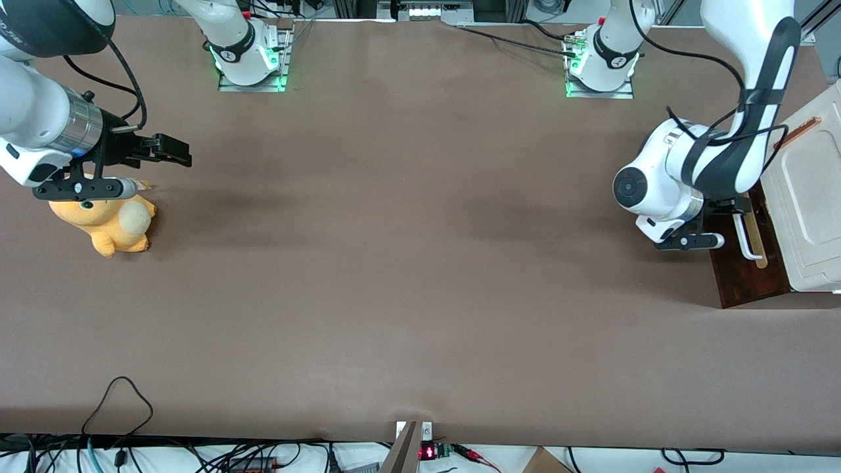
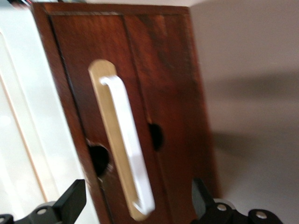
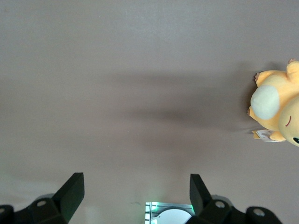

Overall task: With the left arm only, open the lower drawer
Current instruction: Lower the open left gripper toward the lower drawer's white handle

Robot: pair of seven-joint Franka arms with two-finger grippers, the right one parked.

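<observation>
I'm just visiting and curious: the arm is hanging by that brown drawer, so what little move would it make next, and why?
Probably ease the hand forward until a finger enters the round hole of the lower drawer, then pull. In the wrist view the hole sits between the two fingers but is not yet touched, so nothing is gripped for pulling.

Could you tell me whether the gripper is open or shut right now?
Open: the gripper hovers in front of the lower drawer, fingers spread wide.
</observation>
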